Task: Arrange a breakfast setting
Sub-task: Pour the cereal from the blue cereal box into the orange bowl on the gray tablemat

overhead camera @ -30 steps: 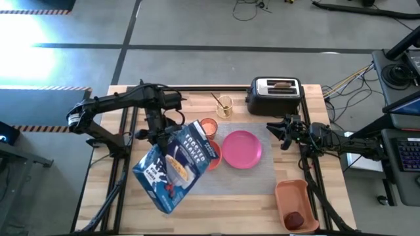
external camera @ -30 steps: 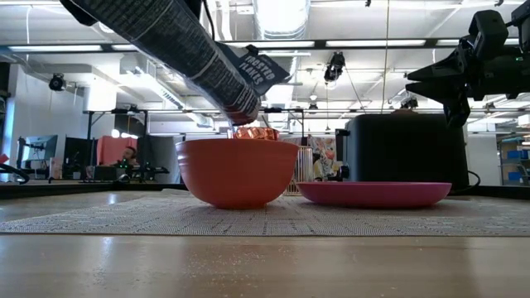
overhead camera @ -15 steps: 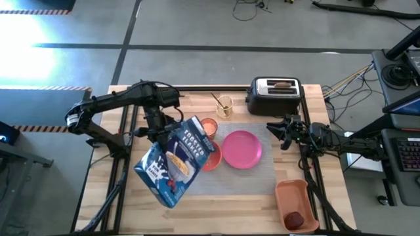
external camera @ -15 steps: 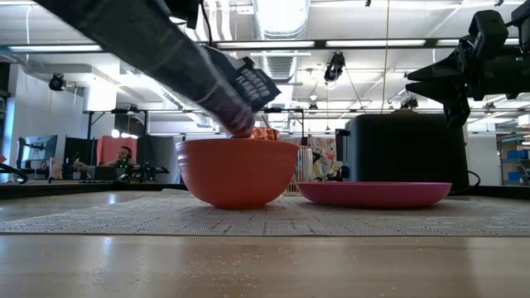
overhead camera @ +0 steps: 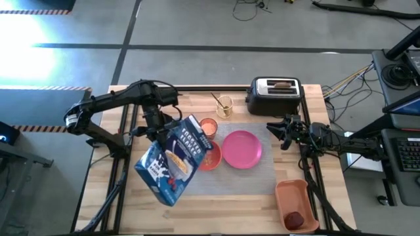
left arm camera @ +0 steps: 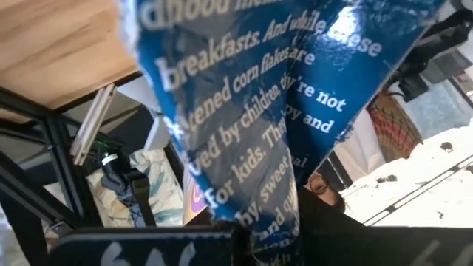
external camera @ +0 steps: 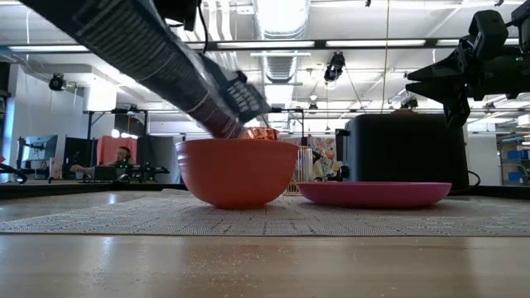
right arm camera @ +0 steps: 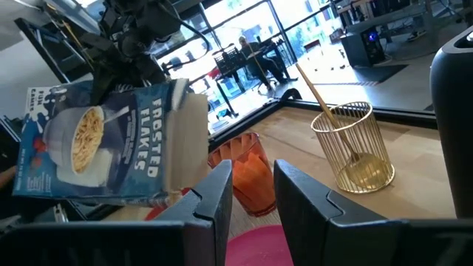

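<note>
Bowl (external camera: 238,171) orange-red, round, w/ cereal box (overhead camera: 176,159) tilted over.

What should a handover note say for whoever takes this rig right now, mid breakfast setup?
Left pincer: shut on the cereal box, tilted with its open end over the orange-red bowl.
Right pincer: open, empty, hovering right of the pink plate.
On the mat: bowl, plate beside it, orange cup behind the bowl.
Gold spoon stands in its wire holder; toast sits in the toaster; dark red fruit lies in the orange tray.
Done: dishes placed.
Left: finish pouring, park the box, bring spoon, toast, fruit.
</note>
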